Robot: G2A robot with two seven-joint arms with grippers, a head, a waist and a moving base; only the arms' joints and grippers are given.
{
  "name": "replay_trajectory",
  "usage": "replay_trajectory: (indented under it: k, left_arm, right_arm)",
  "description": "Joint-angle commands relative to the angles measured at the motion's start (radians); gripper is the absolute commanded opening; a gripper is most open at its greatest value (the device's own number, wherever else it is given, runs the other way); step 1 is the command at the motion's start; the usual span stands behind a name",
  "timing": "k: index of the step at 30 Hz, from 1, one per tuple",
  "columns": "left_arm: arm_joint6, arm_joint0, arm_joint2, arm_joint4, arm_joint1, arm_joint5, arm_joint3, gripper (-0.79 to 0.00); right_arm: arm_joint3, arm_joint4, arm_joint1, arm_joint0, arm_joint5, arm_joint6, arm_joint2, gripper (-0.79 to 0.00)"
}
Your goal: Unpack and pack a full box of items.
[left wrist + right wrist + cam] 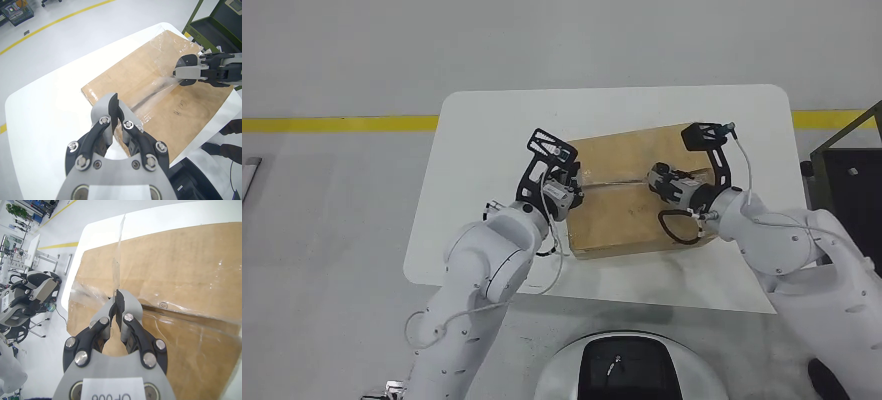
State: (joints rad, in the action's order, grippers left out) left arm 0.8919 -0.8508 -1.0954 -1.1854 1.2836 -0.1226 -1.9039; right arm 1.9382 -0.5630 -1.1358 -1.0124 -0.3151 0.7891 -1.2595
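A: One box (627,225), flaps shut, flat on the worktop (492,150). Long axis side to side across it, slightly slanted. Seam?

B: Taped seam (607,183) along that same axis, down the middle of the lid, in line between both arms.

A: Right end effector (116,294)?

B: Over mid-lid, on the seam line. Pressed together on a clear tape strip (117,272), upright past the fingertips. Wrinkled film on the seam from there toward the box's left end.

A: Left end effector (116,103)?

B: At the box's left end, just beside the seam's end. Pressed together too; cannot tell whether anything sits between the pads.

A: Nearer arm for the peel?

B: Right, with the strip in its pinch. Judged only: pull best kept in line with the seam axis. Risk of tearing the film with a sideways drag. Left well placed to steady that end.
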Motion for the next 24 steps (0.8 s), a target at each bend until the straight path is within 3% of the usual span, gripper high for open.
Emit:
replay_trajectory:
  k: [1, 24]
  left_arm:
    - [0.001, 0.0, 0.005, 0.001, 0.001, -0.004, 0.007, -0.785]
    - [-0.018, 0.013, 0.054, -0.057, 0.013, -0.013, 0.096, -0.785]
  right_arm:
    - [0.004, -0.003, 0.0, -0.002, -0.004, 0.001, 0.001, -0.785]
    - [0.012, -0.015, -0.003, -0.008, -0.023, 0.001, -0.003, -0.776]
